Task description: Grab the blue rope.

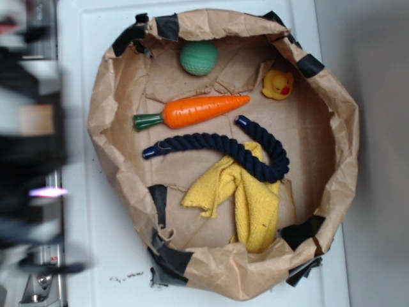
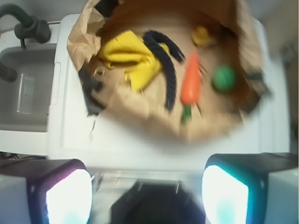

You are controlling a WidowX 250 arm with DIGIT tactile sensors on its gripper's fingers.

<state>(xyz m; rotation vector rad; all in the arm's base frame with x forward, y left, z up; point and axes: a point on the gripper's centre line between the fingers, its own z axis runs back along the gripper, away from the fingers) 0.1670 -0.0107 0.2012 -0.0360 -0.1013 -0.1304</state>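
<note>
The blue rope (image 1: 223, 146) is a thick navy twisted cord with glossy capped ends. It lies curved in a hook on the floor of a rolled-down brown paper bag (image 1: 102, 102), partly across a yellow cloth (image 1: 246, 192). In the wrist view the blue rope (image 2: 169, 79) lies far ahead, inside the bag (image 2: 140, 107). My gripper (image 2: 147, 186) is open, its two glowing pads (image 2: 70, 196) wide apart with nothing between them. It hovers outside the bag over the white surface. In the exterior view my arm (image 1: 32, 153) is a dark blur at the left edge.
An orange carrot toy (image 1: 201, 110) lies just beside the rope. A green ball (image 1: 198, 57) and a yellow duck (image 1: 278, 84) sit further back. The bag's crumpled walls ring everything. A sink basin (image 2: 28, 88) and a black hose (image 2: 28, 25) are at the left.
</note>
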